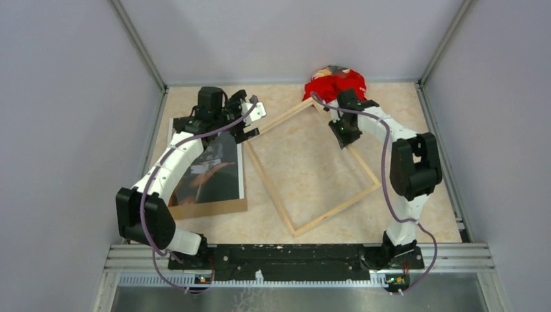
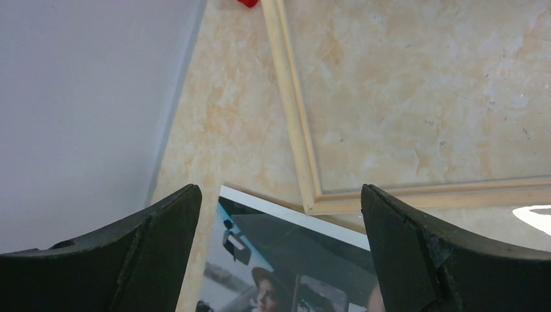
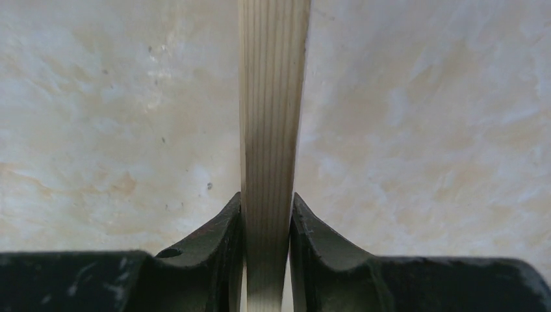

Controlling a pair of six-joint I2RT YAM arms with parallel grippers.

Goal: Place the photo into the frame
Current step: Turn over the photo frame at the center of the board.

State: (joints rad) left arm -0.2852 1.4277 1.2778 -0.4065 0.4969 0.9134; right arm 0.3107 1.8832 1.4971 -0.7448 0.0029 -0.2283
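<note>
**Right arm pinches the frame rail; photo lies beside it**

The frame (image 1: 334, 210) lies wood side up and skewed on the marbled table (image 1: 312, 162). It is a thin, pale rectangle with bare tabletop showing through it. The right gripper (image 3: 266, 201) is clamped on the frame's right rail (straight grain runs along the wood). The photo (image 1: 217, 172) is dark, with blue-grey tones, a hatted figure and a white border. It rests face up on a brown backing board (image 1: 208, 209) just left of the frame. The left gripper (image 2: 279, 195) hovers over the photo's far corner, jaws spread wide, holding nothing.
</note>
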